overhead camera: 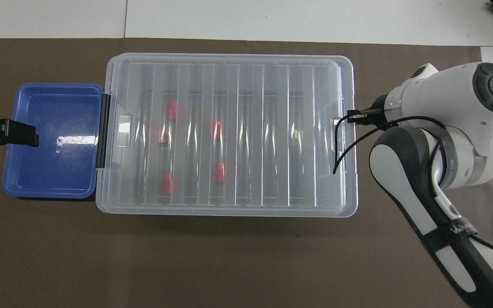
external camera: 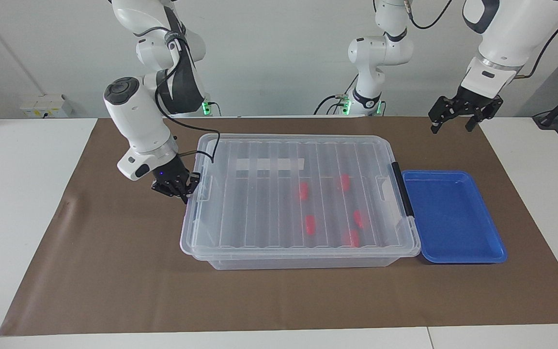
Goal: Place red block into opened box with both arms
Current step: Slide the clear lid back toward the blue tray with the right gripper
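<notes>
Lying inside the lidded box (external camera: pixel 298 203), the light, stiff, slick red block (external camera: pixel 310 225) is best pinched across its short sides. The right end effector (external camera: pixel 182 189) is closed on the lid's tab; the left end effector (external camera: pixel 455 118) waits wide over the counter.

From my console the left gripper (overhead camera: pixel 4 133) is cut off at the overhead edge, and five red blocks (external camera: pixel 310 225) blur under the ribbed lid (external camera: pixel 269 203) (outlines smeared).
</notes>
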